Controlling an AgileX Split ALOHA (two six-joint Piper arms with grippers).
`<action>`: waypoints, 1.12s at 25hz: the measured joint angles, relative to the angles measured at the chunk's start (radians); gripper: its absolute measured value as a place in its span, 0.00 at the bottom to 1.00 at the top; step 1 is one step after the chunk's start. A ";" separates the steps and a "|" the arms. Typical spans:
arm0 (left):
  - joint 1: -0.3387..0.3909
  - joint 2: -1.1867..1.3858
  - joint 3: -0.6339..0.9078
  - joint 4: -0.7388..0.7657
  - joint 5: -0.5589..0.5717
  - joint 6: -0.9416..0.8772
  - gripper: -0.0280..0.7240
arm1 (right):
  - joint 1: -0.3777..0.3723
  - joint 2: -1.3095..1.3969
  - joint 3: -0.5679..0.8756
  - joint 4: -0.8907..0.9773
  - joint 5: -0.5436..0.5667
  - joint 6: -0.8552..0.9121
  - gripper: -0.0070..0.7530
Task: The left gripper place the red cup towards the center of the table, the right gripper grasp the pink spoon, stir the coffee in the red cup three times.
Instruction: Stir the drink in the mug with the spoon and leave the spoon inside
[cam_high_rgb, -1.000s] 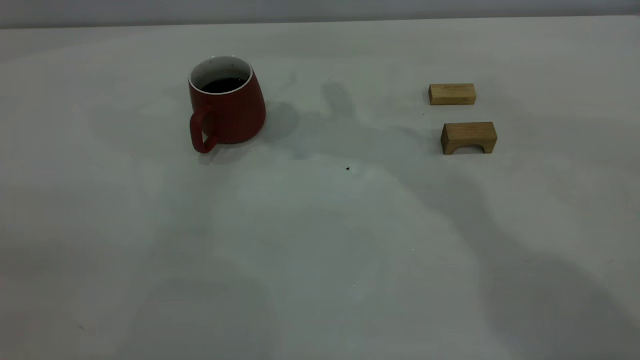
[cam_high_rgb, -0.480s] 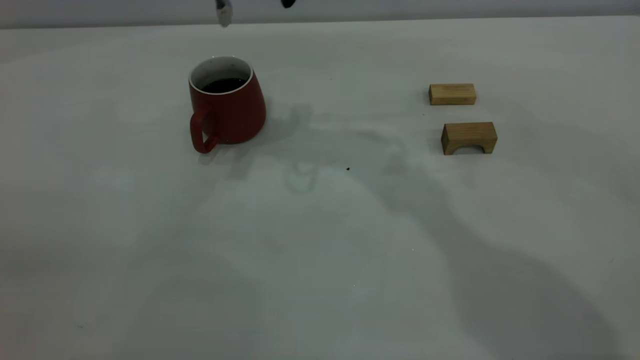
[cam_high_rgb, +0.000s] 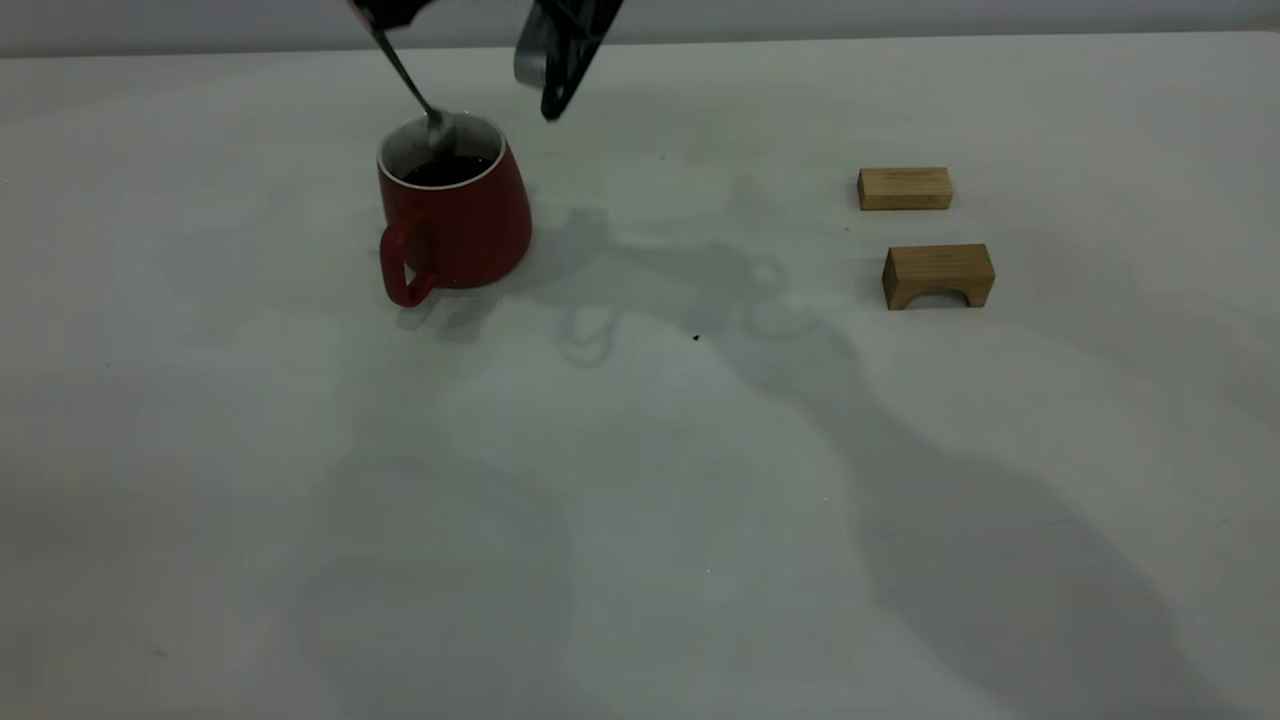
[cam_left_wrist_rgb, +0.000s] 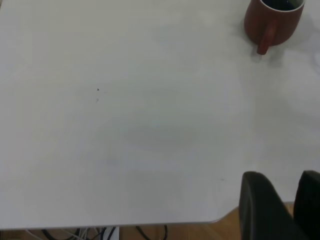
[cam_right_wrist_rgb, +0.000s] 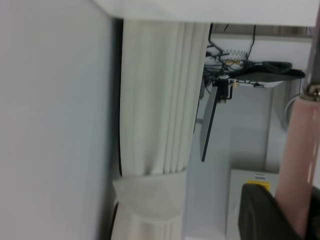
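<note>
The red cup (cam_high_rgb: 455, 215) stands upright left of the table's (cam_high_rgb: 640, 480) middle, with its handle toward the front left and dark coffee (cam_high_rgb: 445, 170) inside. My right gripper (cam_high_rgb: 392, 10) hangs at the top edge above the cup, shut on the pink spoon (cam_high_rgb: 410, 85). The spoon slants down and its metal bowl sits in the cup's mouth at the far rim, just above the coffee. In the right wrist view the pink handle (cam_right_wrist_rgb: 297, 150) runs between the right gripper's (cam_right_wrist_rgb: 295, 200) fingers. My left gripper (cam_left_wrist_rgb: 286, 180) is parked over the table's edge, far from the cup (cam_left_wrist_rgb: 274, 20), with its fingers close together on nothing.
Two wooden blocks lie at the right: a flat one (cam_high_rgb: 904, 188) and an arched one (cam_high_rgb: 938, 275) in front of it. A tiny dark speck (cam_high_rgb: 696, 338) marks the table near the middle. The arm's shadow falls across the centre and right front.
The right gripper has come down into view from the top with the spoon. The spoon's bowl has dropped from above the cup to its mouth. The cup has not moved.
</note>
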 joint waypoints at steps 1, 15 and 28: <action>0.000 0.000 0.000 0.000 0.000 0.000 0.35 | 0.000 0.011 -0.002 0.000 0.001 0.001 0.19; 0.000 0.000 0.000 0.000 0.000 0.000 0.35 | -0.007 0.124 -0.146 -0.001 0.046 -0.070 0.19; 0.000 0.000 0.000 0.000 0.000 0.000 0.35 | -0.040 0.173 -0.147 -0.005 0.091 -0.020 0.19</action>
